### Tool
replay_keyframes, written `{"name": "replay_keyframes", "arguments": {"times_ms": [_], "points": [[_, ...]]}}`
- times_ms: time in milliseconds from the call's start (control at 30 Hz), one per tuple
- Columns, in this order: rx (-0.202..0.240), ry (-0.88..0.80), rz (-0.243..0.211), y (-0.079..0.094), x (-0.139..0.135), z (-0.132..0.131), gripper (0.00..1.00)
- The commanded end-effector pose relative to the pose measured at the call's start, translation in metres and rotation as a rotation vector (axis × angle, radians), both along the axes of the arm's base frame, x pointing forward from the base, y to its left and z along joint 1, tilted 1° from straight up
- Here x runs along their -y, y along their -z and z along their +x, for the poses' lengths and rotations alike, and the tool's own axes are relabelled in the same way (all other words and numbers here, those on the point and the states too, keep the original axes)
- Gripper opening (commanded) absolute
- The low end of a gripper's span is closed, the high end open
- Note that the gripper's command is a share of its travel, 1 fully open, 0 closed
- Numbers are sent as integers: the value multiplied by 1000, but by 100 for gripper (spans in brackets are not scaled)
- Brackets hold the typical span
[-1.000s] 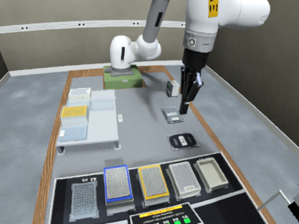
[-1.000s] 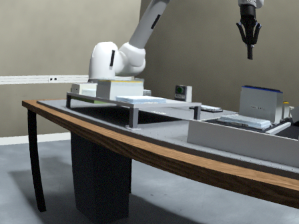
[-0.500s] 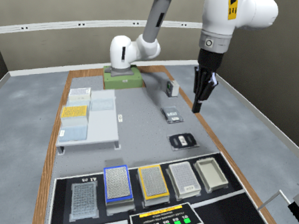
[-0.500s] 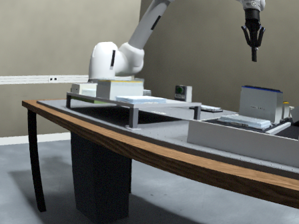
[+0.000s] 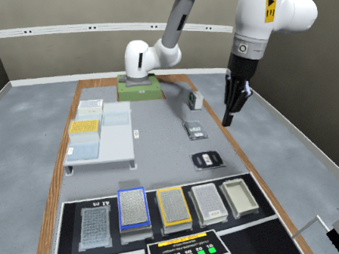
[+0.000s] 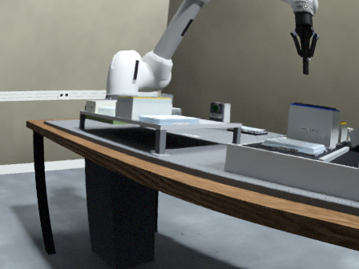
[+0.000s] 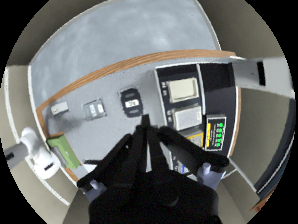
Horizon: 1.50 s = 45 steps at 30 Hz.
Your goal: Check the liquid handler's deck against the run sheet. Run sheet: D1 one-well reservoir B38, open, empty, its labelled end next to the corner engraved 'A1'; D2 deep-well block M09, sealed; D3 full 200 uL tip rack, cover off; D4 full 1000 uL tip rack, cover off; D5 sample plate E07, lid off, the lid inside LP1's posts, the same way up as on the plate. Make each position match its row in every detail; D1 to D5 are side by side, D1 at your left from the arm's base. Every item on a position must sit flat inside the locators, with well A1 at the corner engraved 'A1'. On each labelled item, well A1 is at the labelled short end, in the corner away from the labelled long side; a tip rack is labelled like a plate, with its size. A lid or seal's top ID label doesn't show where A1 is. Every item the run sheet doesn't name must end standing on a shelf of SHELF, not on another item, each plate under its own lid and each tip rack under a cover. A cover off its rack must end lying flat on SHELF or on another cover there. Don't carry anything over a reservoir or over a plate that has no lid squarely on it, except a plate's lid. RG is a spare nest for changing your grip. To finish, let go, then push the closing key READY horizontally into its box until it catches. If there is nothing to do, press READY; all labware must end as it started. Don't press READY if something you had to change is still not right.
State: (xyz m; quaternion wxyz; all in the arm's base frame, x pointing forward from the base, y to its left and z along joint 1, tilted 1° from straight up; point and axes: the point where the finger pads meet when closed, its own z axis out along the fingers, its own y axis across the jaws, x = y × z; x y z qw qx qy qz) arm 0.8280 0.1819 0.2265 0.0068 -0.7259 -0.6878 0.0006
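My gripper [image 5: 228,122] is shut on nothing and hangs high above the table's right edge, also in the side view [image 6: 306,71] and the wrist view [image 7: 143,120]. On the deck row at the front, from right to left, stand an open cream reservoir [image 5: 239,197], a grey deep-well block [image 5: 209,202], a yellow-framed tip rack [image 5: 173,206], a blue-framed tip rack [image 5: 132,207] and a clear sample plate [image 5: 95,227]. A clear lid [image 5: 195,129] lies in the post nest below and left of the gripper. The READY box [image 5: 196,100] stands behind it.
A dark spare nest [image 5: 206,159] lies between the lid and the deck. The shelf [image 5: 101,136] at the left holds a white-topped box [image 5: 90,105], a yellow-topped box [image 5: 84,128], a clear plate [image 5: 82,150] and a flat cover [image 5: 116,113]. The arm's green base [image 5: 138,88] is at the back.
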Motion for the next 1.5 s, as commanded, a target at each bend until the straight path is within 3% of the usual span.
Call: {"name": "replay_keyframes", "arguments": {"times_ms": [0,1400,1467], "points": [[5,1,5,-2,-6,-16,10],[5,2,5,-3,-14,-206,10],[5,2,5,-3,-14,-206,10]]}}
